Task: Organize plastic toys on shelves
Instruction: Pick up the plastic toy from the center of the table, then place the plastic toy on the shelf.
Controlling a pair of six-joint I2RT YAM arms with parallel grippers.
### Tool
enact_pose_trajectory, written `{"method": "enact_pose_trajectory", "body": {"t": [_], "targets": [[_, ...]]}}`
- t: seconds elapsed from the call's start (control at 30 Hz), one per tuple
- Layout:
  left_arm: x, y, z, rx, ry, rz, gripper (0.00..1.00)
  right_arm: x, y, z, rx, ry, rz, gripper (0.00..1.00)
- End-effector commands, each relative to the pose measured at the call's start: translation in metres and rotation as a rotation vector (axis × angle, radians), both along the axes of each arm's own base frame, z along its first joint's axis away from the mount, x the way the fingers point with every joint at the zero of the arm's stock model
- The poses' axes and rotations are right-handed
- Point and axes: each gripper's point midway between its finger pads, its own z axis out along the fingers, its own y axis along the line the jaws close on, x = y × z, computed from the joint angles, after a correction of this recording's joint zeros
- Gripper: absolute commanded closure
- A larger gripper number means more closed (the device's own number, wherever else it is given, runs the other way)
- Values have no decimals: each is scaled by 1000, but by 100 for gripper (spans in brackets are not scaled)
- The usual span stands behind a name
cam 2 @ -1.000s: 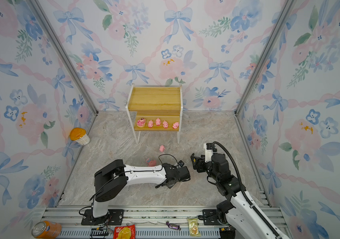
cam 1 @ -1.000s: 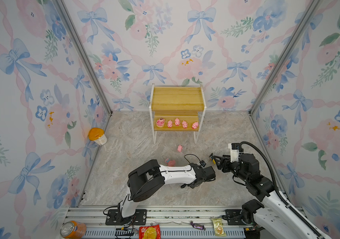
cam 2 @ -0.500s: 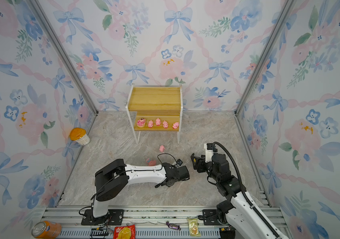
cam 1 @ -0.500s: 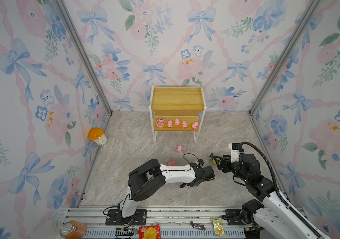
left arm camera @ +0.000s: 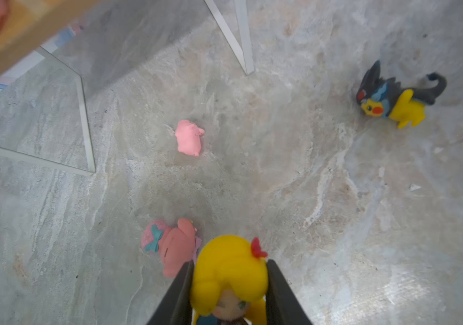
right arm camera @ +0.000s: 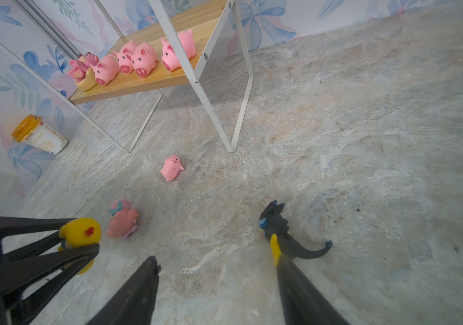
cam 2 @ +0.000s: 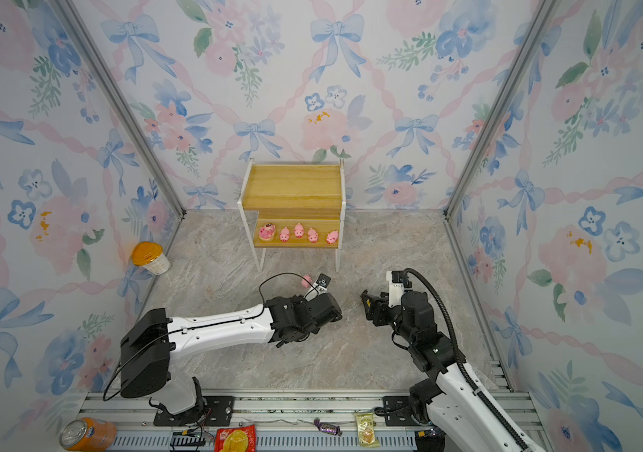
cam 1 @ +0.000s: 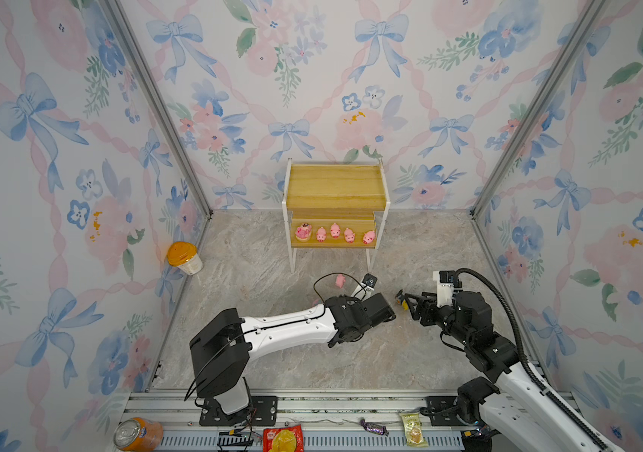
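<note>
Pigs (cam 1: pixel 334 231) along lower shelf (cam 1: pixel 331 244), stray pig (cam 1: pixel 340 280) nearby

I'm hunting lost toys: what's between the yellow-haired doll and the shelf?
Left wrist view shows a pink figure lying down, then a small pink pig.

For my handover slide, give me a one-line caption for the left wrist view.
Left claw closed on the yellow-haired doll, with a pink pig and a black-and-yellow creature loose on the floor.

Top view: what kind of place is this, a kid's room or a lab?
Likely a staged robot test booth, not a real room: two arms bolted to a metal rail, bow-patterned wallpaper panels in metal framing, a toy shelf.
</note>
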Motion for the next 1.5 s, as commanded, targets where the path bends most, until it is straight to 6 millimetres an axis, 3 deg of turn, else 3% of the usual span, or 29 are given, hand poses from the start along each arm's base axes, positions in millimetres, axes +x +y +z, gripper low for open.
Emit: {"method": "enact_pose_trajectory", "body": {"t": [0.0, 0.17, 0.43, 0.57, 0.67, 0.87, 1.1, 1.3, 1.47], "targets": [[12, 18, 38, -86, -132, 105, 64, 3, -4, 5, 19, -32, -25, 31], [16, 34, 105, -220, -287, 164, 63, 3, 2, 12, 41, -67, 7, 31], [33, 33, 211, -324, -478, 150, 63, 3, 17, 20, 35, -109, 53, 31], [55, 31, 263, -352, -569, 135, 63, 3, 27, 22, 19, -124, 86, 31], [87, 36, 286, -345, -614, 147, 62, 2, 35, 25, 6, -140, 114, 31], [150, 44, 310, -284, -719, 141, 61, -3, 51, 39, -29, -206, 174, 31], [222, 68, 313, -244, -798, 187, 61, -5, 68, 45, -48, -238, 233, 31], [270, 86, 307, -286, -818, 214, 60, -4, 74, 45, -60, -241, 249, 31], [295, 103, 301, -333, -813, 233, 60, -2, 82, 49, -55, -256, 269, 31]]}}
